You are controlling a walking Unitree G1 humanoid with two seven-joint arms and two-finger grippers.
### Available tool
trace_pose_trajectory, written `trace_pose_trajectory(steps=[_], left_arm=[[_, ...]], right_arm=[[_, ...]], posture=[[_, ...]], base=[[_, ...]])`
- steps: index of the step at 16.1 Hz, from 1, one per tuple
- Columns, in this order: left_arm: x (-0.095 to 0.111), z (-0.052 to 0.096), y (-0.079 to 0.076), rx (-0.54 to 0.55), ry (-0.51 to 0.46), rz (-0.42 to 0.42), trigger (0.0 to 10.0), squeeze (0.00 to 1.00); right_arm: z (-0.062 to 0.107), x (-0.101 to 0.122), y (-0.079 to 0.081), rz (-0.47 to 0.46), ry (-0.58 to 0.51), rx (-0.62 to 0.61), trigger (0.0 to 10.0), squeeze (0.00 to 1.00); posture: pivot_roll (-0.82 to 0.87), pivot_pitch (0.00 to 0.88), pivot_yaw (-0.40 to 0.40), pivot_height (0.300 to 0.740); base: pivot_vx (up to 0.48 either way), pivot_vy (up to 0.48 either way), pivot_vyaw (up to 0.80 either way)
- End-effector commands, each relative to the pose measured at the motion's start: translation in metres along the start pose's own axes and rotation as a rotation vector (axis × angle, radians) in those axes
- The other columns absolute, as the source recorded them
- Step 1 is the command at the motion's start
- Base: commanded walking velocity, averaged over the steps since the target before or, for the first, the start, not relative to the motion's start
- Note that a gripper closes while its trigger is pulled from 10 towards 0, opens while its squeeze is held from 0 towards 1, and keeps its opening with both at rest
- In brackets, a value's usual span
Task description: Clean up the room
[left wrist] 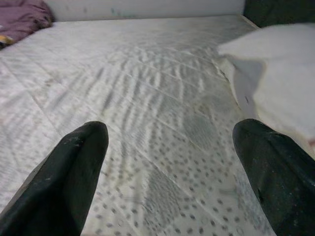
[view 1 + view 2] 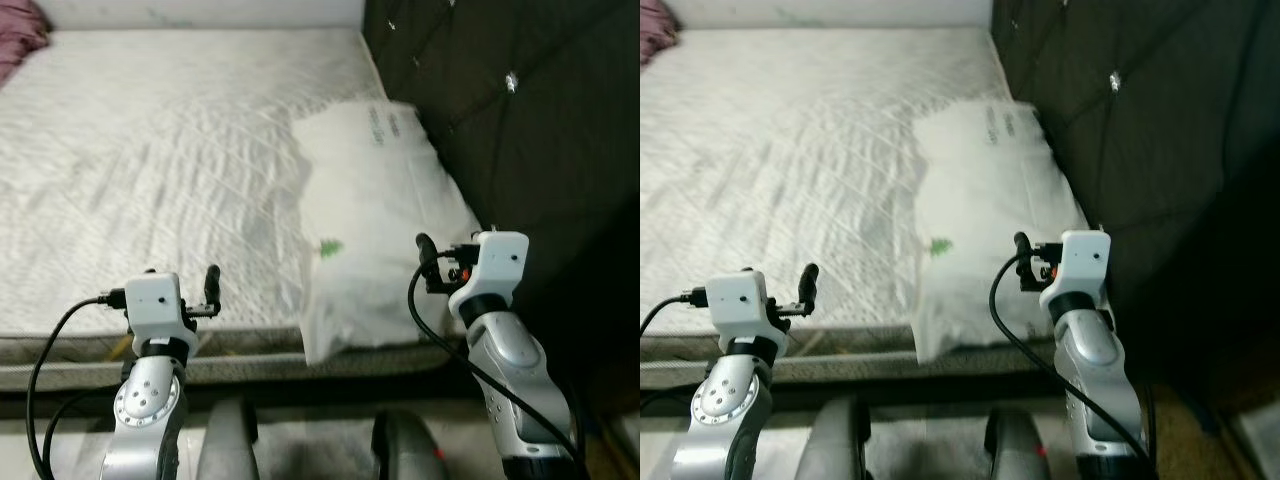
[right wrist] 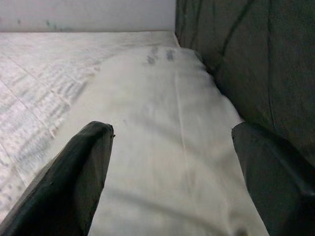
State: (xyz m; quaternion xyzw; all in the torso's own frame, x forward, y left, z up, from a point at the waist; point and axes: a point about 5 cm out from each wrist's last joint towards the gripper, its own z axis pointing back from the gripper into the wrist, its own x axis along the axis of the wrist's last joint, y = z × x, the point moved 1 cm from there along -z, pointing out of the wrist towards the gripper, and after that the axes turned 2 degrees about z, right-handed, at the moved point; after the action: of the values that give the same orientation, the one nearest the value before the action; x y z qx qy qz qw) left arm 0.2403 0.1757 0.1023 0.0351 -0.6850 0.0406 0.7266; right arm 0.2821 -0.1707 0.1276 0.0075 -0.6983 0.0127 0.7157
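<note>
At the near edge of the bed, both arms raised and ready: left gripper point(image 1: 167, 172) spread wide over bare quilted mattress point(image 2: 170, 170), holding nothing; right gripper point(image 3: 170, 177) equally wide, empty, aimed along the white pillow point(image 2: 375, 200). Pillow lying lengthwise against the dark tufted headboard point(image 2: 520, 110), its near corner hanging off the mattress edge, close beside the right wrist. Main risk, judged from here: a one-sided pinch on that overhanging corner, dragging the soft bulk off the bed and onto the floor instead of squaring it up. Also likely: slick fabric slipping out between the black fingers point(image 3: 78, 177), or the right arm scraping the headboard if swung outward. Farther off, at the far left corner, a crumpled purple cloth point(image 2: 18, 40), well apart from either arm and out of reach without walking round.
</note>
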Motion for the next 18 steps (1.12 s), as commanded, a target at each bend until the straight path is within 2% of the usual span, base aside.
trace_pose_trajectory(steps=[1,4,10,12,16,18], left_arm=[[-0.001,-0.001,0.001,0.001,0.009,-0.01,10.0,0.0],[-0.002,-0.002,0.0,-0.005,0.015,-0.009,10.0,0.0],[-0.002,-0.002,-0.002,-0.014,0.016,0.006,10.0,0.0],[-0.003,-0.002,-0.002,-0.018,0.022,0.012,10.0,0.0],[-0.004,-0.003,-0.002,-0.023,0.026,0.031,10.0,0.0],[-0.003,-0.004,-0.003,-0.027,0.025,0.028,10.0,0.0]], right_arm=[[-0.002,0.002,-0.004,-0.005,-0.006,-0.017,10.0,0.0],[-0.003,0.002,-0.004,-0.018,-0.007,-0.026,10.0,0.0],[0.001,-0.002,-0.005,-0.037,0.009,-0.042,10.0,0.0],[0.002,-0.006,-0.005,-0.077,0.03,-0.061,10.0,0.0],[0.001,-0.008,-0.007,-0.055,0.038,-0.081,10.0,0.0],[0.0,-0.008,-0.008,-0.076,0.039,-0.083,10.0,0.0]], posture=[[0.01,0.002,-0.004,0.712],[0.01,0.0,-0.004,0.74],[0.01,0.0,-0.004,0.74],[0.01,0.0,-0.002,0.74],[0.0,0.0,-0.002,0.74],[0.0,0.0,-0.002,0.74]], base=[[0.0,0.0,0.0],[0.0,0.0,0.0],[0.0,0.0,0.0],[0.0,0.0,-0.49],[0.0,0.0,-0.51],[0.0,0.0,-0.51]])
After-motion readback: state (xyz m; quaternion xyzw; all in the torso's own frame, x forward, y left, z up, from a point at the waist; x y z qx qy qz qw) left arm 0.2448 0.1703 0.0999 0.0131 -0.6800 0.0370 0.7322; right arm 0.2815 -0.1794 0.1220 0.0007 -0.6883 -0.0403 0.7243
